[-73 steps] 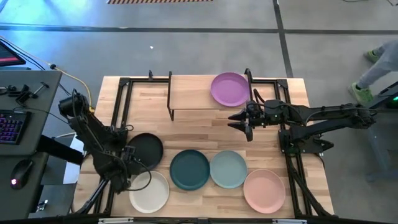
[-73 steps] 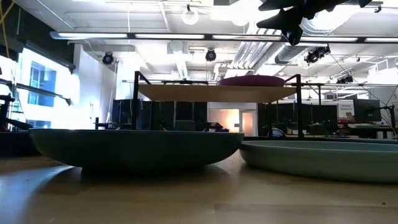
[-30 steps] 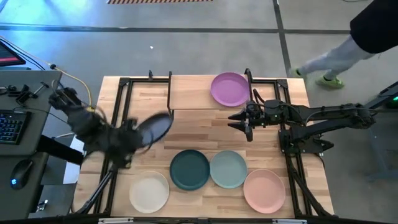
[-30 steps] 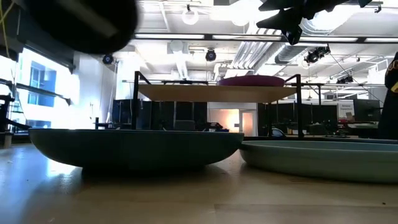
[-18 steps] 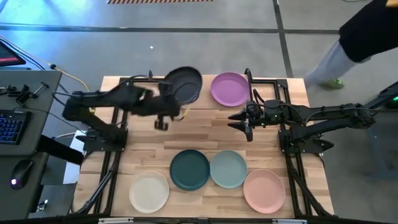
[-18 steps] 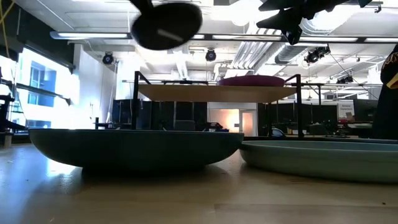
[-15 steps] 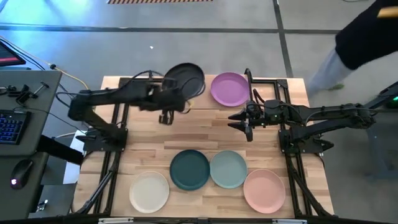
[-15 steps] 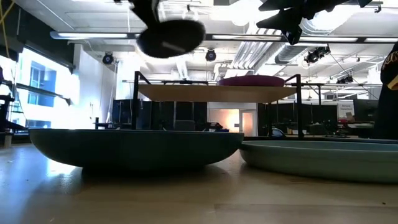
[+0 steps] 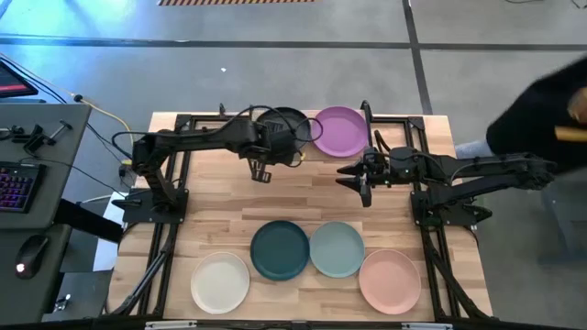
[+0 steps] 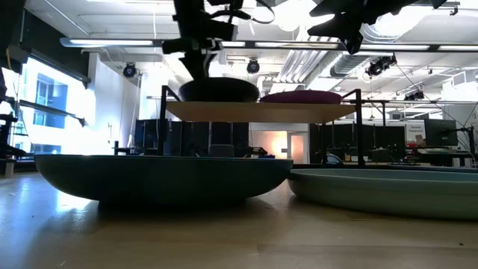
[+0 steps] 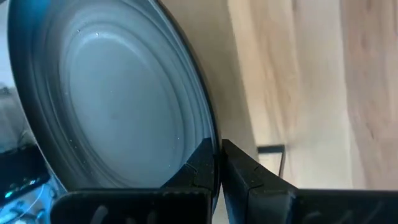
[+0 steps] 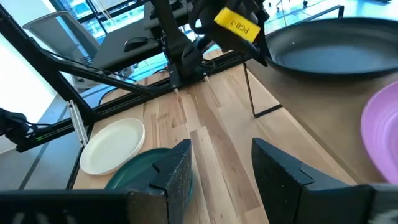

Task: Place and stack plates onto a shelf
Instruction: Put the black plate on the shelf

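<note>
Your left gripper [image 9: 292,137] is pinching rim of black plate [image 9: 282,125] – fingers [image 11: 202,168] closed on its edge. You are holding plate on left half of shelf [image 9: 268,153], beside purple plate [image 9: 337,131]. Your right gripper [image 9: 356,181] is hovering in front of shelf, fingers apart. Cream-white plate [image 9: 220,281], dark teal plate [image 9: 280,248], pale blue-green plate [image 9: 337,247], pink plate [image 9: 389,280] – all lying on table [image 9: 220,215].

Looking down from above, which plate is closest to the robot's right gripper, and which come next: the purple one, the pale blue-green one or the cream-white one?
From the right gripper:
1. Purple plate, on the shelf just beyond the gripper.
2. Pale blue-green plate, on the table toward the front edge.
3. Cream-white plate, far off at the front left corner.
</note>
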